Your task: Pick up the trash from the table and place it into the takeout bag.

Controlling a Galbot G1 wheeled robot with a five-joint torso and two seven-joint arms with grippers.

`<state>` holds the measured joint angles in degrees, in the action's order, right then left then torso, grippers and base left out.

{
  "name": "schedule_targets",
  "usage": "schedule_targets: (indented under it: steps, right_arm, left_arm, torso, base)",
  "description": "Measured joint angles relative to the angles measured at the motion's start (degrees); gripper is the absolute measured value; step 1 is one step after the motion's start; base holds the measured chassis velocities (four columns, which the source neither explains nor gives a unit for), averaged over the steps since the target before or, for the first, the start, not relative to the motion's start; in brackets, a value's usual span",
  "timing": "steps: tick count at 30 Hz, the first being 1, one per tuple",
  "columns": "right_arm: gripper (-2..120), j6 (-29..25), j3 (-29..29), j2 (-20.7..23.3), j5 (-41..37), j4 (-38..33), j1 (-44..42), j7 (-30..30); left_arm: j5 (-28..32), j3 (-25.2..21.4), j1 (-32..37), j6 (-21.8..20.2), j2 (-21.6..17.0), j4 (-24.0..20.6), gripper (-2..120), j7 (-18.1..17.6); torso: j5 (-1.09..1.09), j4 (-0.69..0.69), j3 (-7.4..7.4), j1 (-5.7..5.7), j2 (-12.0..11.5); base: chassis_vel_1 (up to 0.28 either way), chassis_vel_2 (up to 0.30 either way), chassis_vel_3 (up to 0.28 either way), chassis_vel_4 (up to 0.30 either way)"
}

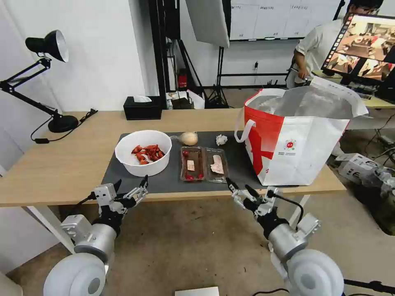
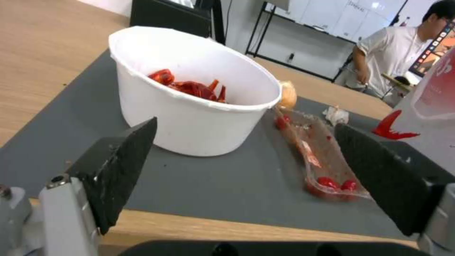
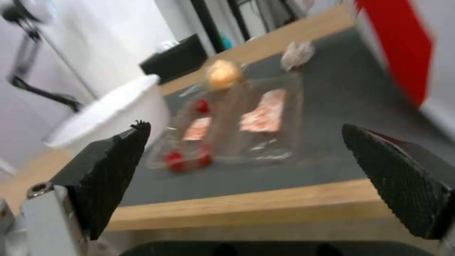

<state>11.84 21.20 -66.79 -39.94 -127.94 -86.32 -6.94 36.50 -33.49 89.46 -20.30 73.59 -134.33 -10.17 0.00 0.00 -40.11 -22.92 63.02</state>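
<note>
Here the left gripper (image 1: 131,187) hovered at the lower left of the frame, fingers spread and holding nothing, just off the table's (image 1: 61,164) near edge in front of the white bowl (image 1: 143,153) of red scraps. The right gripper (image 1: 238,189), lower centre, was likewise spread wide and empty, near the clear tray (image 1: 203,164). The beige lump (image 1: 189,138) and the crumpled tissue (image 1: 221,139) lay behind the tray on the grey mat (image 1: 173,181). The takeout bag (image 1: 296,139) stood open at the right.
</note>
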Motion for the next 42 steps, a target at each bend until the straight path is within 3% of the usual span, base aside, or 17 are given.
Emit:
schedule_targets:
  steps: [7,21,42]
  right_arm:
    - [100,-3.0,1.4,0.4,12.6,1.5,-0.9,0.7]
    - [100,-2.8,9.0,5.1,15.4,3.3,-1.9,6.3]
    - [100,-2.6,6.8,3.6,13.0,3.4,-2.5,6.4]
  left_arm:
    - [-1.7,0.2,0.3,0.2,0.3,0.1,100,0.3]
    - [-7.1,-0.4,0.9,1.1,0.1,1.1,100,3.2]
    - [-7.5,-0.5,1.2,1.2,0.4,1.5,100,3.4]
  torso:
    - [0.0,0.0,0.0,0.0,0.0]
    - [0.0,0.0,0.0,0.0,0.0]
    - [0.0,0.0,0.0,0.0,0.0]
  base:
    - [0.0,0.0,0.0,0.0]
    - [0.0,0.0,0.0,0.0]
    - [0.0,0.0,0.0,0.0]
